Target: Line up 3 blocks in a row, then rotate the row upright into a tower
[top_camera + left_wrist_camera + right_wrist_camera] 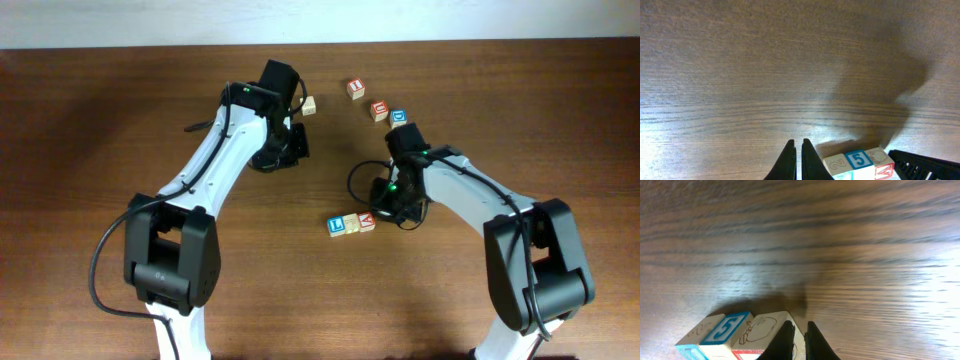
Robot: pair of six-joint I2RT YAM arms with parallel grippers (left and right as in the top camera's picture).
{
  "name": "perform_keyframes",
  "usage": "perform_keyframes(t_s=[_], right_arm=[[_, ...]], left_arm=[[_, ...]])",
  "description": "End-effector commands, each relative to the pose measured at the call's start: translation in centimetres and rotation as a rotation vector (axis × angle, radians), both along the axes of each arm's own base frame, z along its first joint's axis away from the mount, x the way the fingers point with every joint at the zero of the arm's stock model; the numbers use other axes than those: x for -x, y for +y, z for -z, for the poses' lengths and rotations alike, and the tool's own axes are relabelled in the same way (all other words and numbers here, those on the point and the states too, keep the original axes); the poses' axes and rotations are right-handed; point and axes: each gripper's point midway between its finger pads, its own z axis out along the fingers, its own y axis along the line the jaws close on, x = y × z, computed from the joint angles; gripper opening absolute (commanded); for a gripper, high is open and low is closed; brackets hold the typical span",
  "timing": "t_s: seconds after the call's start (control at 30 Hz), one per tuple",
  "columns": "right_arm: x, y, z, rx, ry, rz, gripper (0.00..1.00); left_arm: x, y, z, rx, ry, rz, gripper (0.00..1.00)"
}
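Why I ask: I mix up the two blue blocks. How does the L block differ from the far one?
The L block shows a solid blue top with a white letter; the far block shows a blue top with a white letter too. The L block touches a tan block in a row; the far block sits near a red block. Both are small cubes.

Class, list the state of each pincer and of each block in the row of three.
Left pincer: shut, holding nothing.
Right pincer: shut, holding nothing.
Blue "L" block: flat, L face up, at one end of the row.
Tan block: flat, mid-row, touching both neighbours.
Red block: flat, at the row's other end, ungripped.
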Motion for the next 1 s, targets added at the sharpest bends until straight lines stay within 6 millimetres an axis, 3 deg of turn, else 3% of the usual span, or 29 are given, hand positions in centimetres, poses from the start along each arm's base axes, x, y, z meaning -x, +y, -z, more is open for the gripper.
perform_keyframes(t_s=[0.0, 0.07, 0.13, 0.23, 0.27, 0.33, 0.43, 0.5, 0.67, 0.97], right_arm=[[0.9, 1.4, 0.3, -0.006, 0.023, -0.008, 0.11], [0.8, 1.6, 0.3, -0.008, 0.015, -0.018, 0.11], [-0.3, 1.3, -0.4, -0.016, -0.027, -0.057, 0.13], [-2.7, 2.1, -3.4, -0.027, -0.131, -0.203, 0.29], [-3.7, 2.9, -4.9, -0.034, -0.192, -0.283, 0.31], [-3.8, 4.2, -5.2, -0.017, -0.221, -0.306, 0.31], [-3.8, 6.6, -5.2, 0.028, -0.294, -0.375, 0.32], [-3.8, 7.2, -4.2, 0.163, -0.327, -0.349, 0.33], [-2.6, 8.7, -1.9, 0.203, -0.286, -0.316, 0.32], [-0.8, 9.4, -1.1, 0.220, -0.234, -0.331, 0.31]], left_arm=[[0.9, -0.3, 0.7, -0.023, 0.036, 0.005, 0.05], [1.5, 0.0, 0.8, -0.042, 0.050, 0.054, 0.06], [0.1, 2.2, 0.9, -0.080, 0.015, 0.019, 0.09], [-2.1, 7.4, 0.7, -0.067, -0.002, -0.088, 0.01], [-2.8, 9.2, 0.7, -0.064, -0.012, -0.132, 0.02], [-3.8, 12.0, 0.6, -0.060, -0.036, -0.197, 0.00], [-3.9, 12.4, 0.6, -0.068, -0.044, -0.177, 0.00], [-4.4, 12.4, 0.5, -0.065, -0.061, -0.178, 0.02], [-4.3, 12.0, 0.5, -0.064, -0.061, -0.171, 0.04], [-4.3, 12.0, 0.5, -0.064, -0.061, -0.170, 0.03]])
